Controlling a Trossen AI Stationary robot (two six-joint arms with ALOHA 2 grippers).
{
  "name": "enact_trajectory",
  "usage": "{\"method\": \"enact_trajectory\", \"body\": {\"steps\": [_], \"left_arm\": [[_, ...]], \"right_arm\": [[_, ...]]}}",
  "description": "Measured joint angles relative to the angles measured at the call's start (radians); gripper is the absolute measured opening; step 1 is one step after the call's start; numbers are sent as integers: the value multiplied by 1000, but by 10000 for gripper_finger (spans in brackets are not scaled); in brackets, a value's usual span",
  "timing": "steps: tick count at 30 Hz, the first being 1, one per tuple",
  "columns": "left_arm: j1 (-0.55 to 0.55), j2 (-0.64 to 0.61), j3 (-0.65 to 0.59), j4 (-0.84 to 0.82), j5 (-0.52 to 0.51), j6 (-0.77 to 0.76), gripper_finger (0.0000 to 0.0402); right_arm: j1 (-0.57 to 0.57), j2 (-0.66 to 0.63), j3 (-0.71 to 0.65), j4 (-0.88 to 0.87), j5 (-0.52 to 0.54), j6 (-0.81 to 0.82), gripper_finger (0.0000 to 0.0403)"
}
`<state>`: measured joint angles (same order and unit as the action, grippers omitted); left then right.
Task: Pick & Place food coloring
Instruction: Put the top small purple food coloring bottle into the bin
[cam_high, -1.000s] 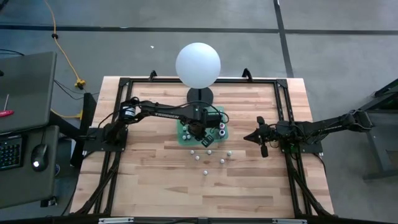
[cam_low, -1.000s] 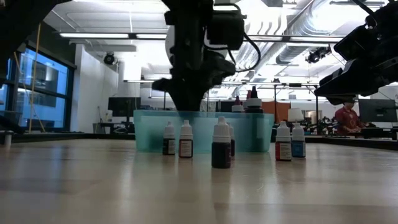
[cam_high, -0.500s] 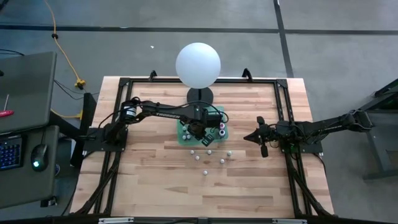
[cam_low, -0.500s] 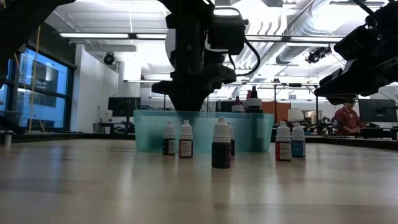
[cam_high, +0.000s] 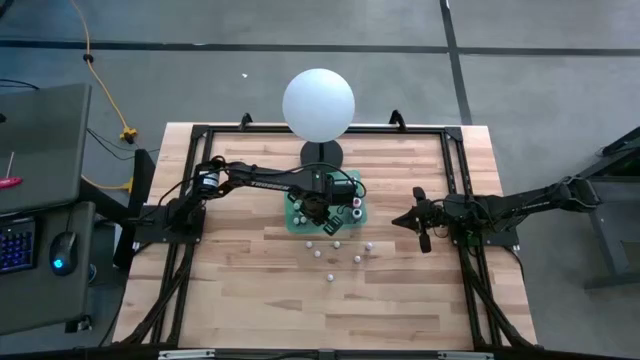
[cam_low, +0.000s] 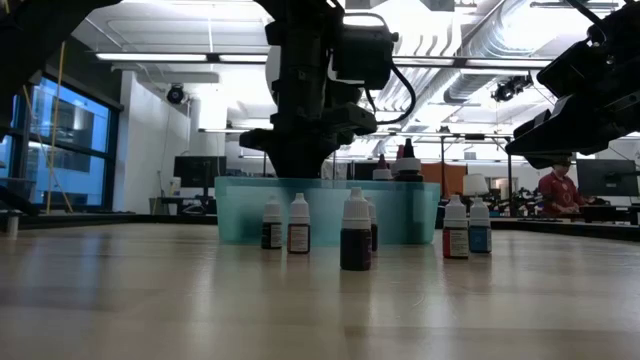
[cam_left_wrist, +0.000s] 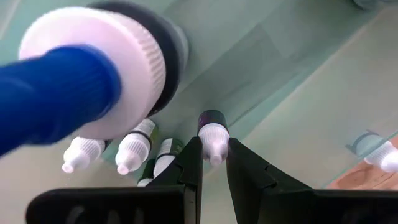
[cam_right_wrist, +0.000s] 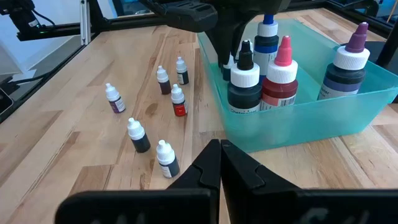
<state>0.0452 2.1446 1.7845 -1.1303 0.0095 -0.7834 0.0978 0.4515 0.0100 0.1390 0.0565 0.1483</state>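
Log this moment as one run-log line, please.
left gripper: over teal bin, shut on small bottle | right gripper: shut, empty, waiting at table's right | six small bottles on table outside bin

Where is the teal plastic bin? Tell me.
High view: the teal plastic bin sits mid-table, before the white sphere, with the left gripper inside it.

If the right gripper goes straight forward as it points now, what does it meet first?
Probably the teal bin. The shut right gripper points at its near corner, with nothing standing between. The small bottles on the table lie off to one side, though depth is uncertain.
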Motion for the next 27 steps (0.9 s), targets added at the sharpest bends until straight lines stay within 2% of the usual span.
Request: {"method": "enact_trajectory", "body": {"steps": [16,27], "left_arm": [[-6,30,1,6,26,-7,49],[-7,41,-5,5,64,16,125]], "right_arm": [[0,0,0,0,0,0,2],[0,0,0,0,0,0,2]]}}
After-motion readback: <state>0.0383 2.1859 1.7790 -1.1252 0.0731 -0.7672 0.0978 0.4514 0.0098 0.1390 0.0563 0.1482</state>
